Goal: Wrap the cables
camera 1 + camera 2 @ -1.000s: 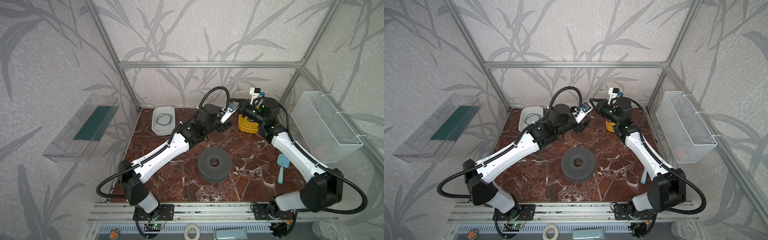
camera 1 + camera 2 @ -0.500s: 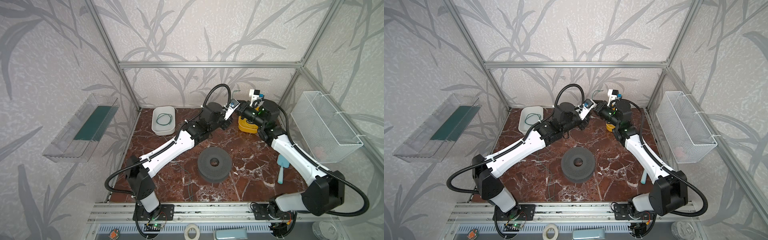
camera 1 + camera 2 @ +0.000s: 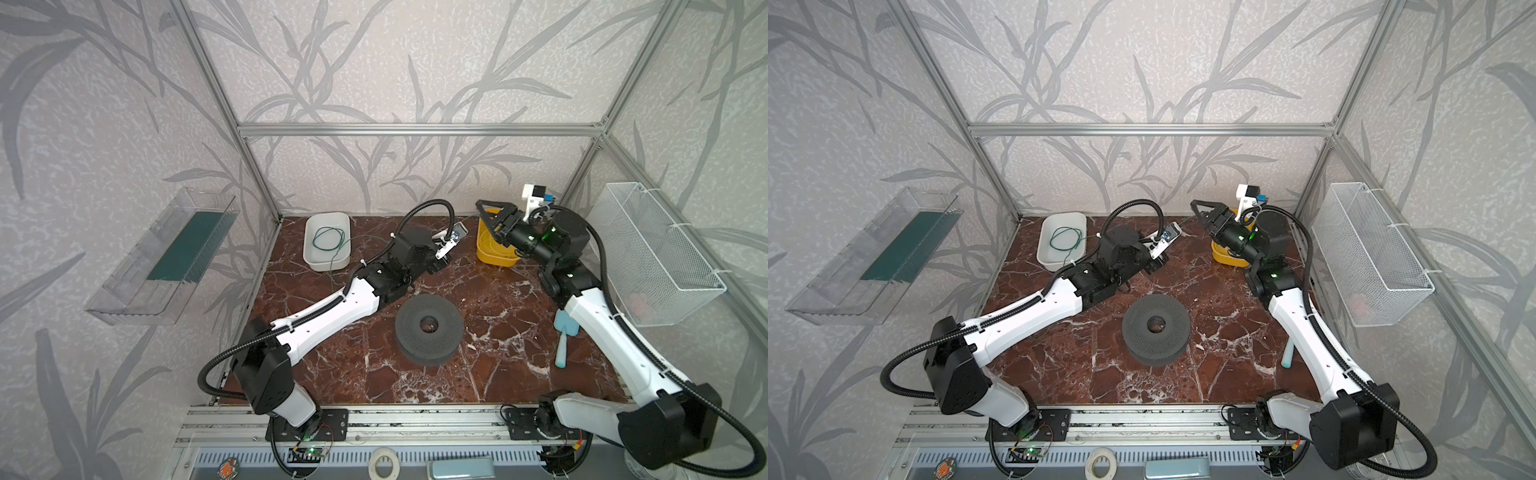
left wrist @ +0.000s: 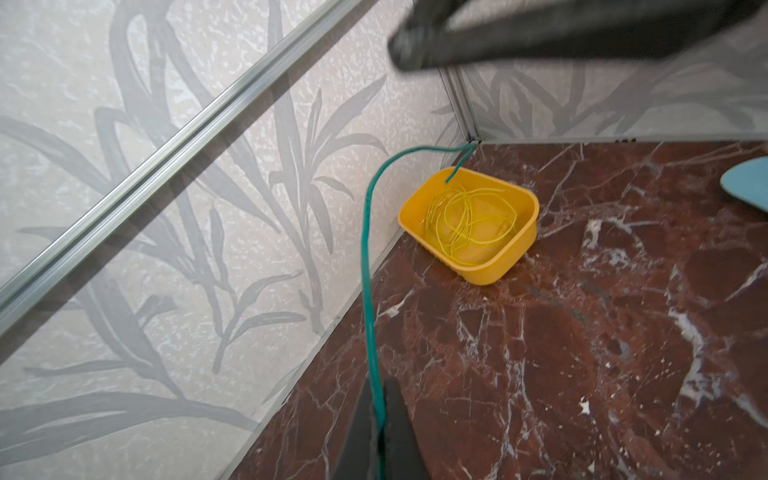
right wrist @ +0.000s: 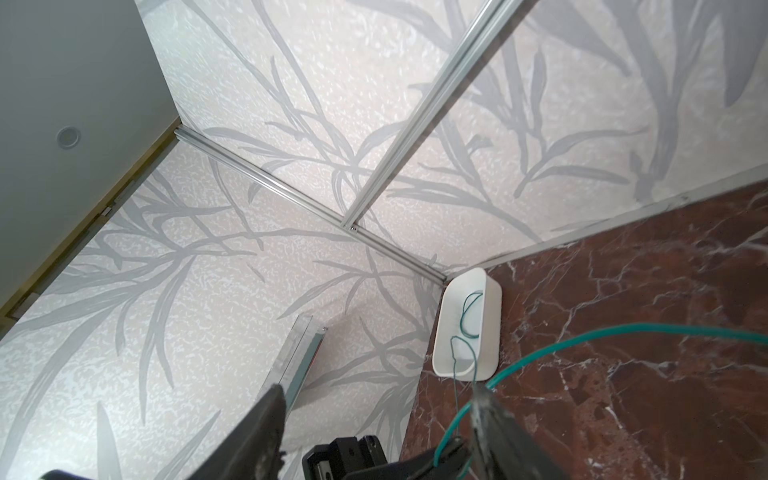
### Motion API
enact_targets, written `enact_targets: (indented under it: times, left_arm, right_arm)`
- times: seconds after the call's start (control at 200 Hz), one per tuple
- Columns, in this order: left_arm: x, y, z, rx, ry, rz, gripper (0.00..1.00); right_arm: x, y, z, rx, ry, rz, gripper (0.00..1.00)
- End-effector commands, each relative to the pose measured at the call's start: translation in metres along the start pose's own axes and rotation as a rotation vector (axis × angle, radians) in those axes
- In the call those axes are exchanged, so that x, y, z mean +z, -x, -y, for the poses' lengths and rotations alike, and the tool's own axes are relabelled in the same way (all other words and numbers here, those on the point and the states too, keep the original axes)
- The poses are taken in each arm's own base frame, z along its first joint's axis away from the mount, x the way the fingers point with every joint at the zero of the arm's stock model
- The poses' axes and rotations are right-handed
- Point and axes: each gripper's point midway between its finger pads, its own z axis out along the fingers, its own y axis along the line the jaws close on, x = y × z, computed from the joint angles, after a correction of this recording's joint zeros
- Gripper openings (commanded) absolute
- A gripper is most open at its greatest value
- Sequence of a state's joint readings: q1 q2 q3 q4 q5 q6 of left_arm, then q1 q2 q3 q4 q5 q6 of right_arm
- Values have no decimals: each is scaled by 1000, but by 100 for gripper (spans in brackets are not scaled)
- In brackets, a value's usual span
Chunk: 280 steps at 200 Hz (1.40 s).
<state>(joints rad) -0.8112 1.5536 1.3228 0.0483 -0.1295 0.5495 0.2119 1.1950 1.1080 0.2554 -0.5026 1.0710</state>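
A thin green cable (image 4: 368, 249) rises from between the fingers of my left gripper (image 4: 378, 384), which is shut on it, and arcs over toward the yellow tub (image 4: 515, 241). Its far end hangs free above the tub. More of the green cable lies coiled (image 3: 328, 239) in the white tub (image 3: 316, 259), and a strand (image 5: 582, 338) runs past one finger of my right gripper (image 5: 378, 399). That gripper is open with nothing pinched between its fingers. In both top views the right gripper (image 3: 482, 212) (image 3: 1198, 210) hovers over the yellow tub, and the left gripper (image 3: 1156, 266) hovers a little lower, just left of it.
Thin yellow wires (image 4: 469, 224) lie tangled in the yellow tub. A black perforated disc (image 3: 429, 328) sits mid-table and a light blue brush (image 3: 564, 332) lies at the right. A wire basket (image 3: 660, 257) hangs on the right wall and a clear tray (image 3: 166, 257) on the left wall.
The left gripper, close by the right gripper, shut on the green cable. The right gripper then opened and let go, and the left gripper drew back down and left.
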Motion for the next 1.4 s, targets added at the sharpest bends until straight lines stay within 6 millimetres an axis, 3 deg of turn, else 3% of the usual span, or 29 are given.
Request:
enact_targets:
  times: [0.0,0.19,0.36,0.63,0.864,1.089,1.209,1.394]
  left_arm:
    - [-20,14,-21,144,95,52,0]
    - [-32,7,-17,243,211,89,0]
    - [-40,6,-10,343,325,165,0]
    - [-52,7,2,453,411,229,0]
    - [-63,11,20,499,425,271,0]
    - [-64,14,36,546,402,281,0]
    - [-65,16,40,556,396,286,0]
    - [-64,12,46,570,378,278,0]
  right_arm:
    - [-17,5,7,13,-23,-3,71]
    - [-35,5,23,63,-75,-1,72]
    - [-35,-4,40,161,-47,-5,76]
    - [-26,-12,77,331,10,-13,81]
    - [-20,-11,108,371,-30,-25,81]
    - [0,1,105,403,24,-56,78]
    - [6,7,100,400,43,-63,66]
    - [7,12,93,382,56,-59,22]
